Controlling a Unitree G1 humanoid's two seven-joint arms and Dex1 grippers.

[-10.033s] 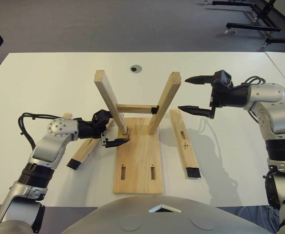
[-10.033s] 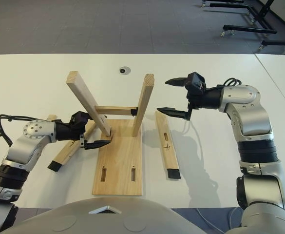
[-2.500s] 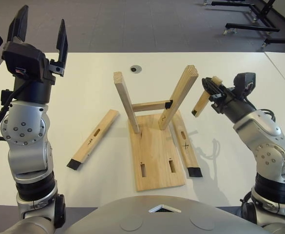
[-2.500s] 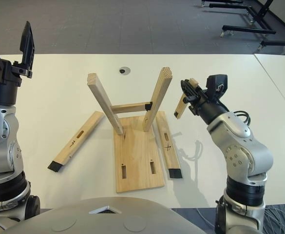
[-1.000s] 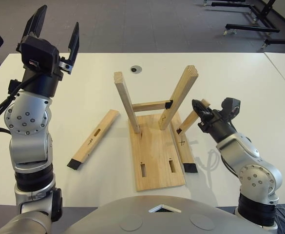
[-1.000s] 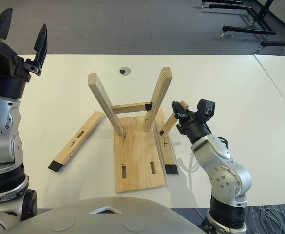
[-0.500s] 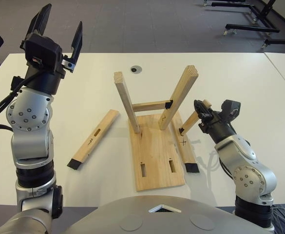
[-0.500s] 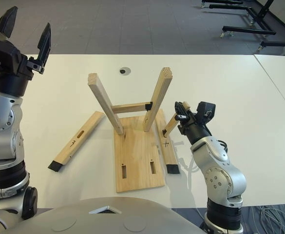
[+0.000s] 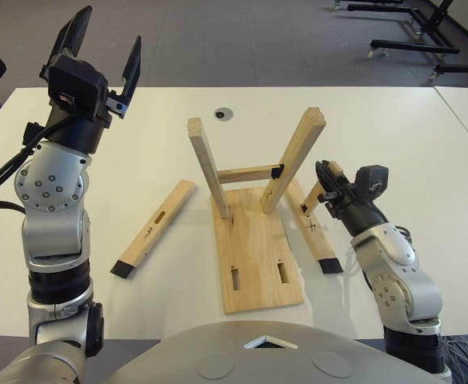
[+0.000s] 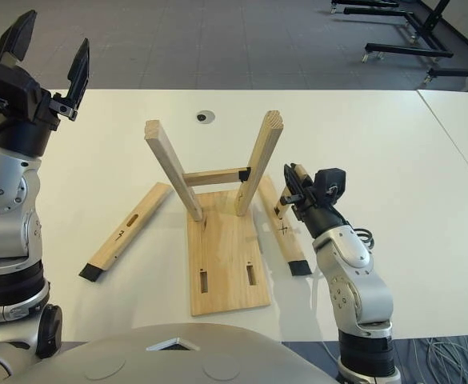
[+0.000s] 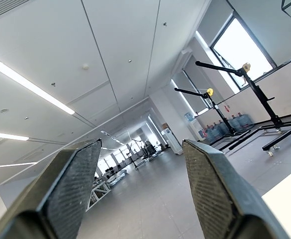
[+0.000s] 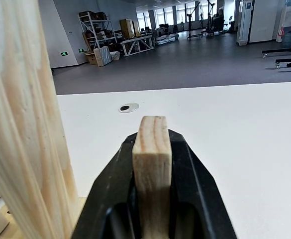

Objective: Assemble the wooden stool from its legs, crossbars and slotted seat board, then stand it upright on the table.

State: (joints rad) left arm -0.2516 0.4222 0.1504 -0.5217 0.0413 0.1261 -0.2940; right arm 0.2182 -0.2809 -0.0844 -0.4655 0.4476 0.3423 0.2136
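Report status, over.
Left tool open, raised. Right tool shut on crossbar beside upright leg. Loose leg lies directly beneath.

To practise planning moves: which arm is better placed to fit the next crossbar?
Right. The right gripper is shut on the crossbar beside the standing legs; the left gripper is open, raised high, away from the parts.

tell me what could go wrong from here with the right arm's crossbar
1. The short wooden crossbar, clamped in the right gripper, sits close beside the leaning upright wooden leg; a bump could lever it out of the flat wooden seat board.
2. The left gripper is raised with fingers open, so nothing steadies that leg.
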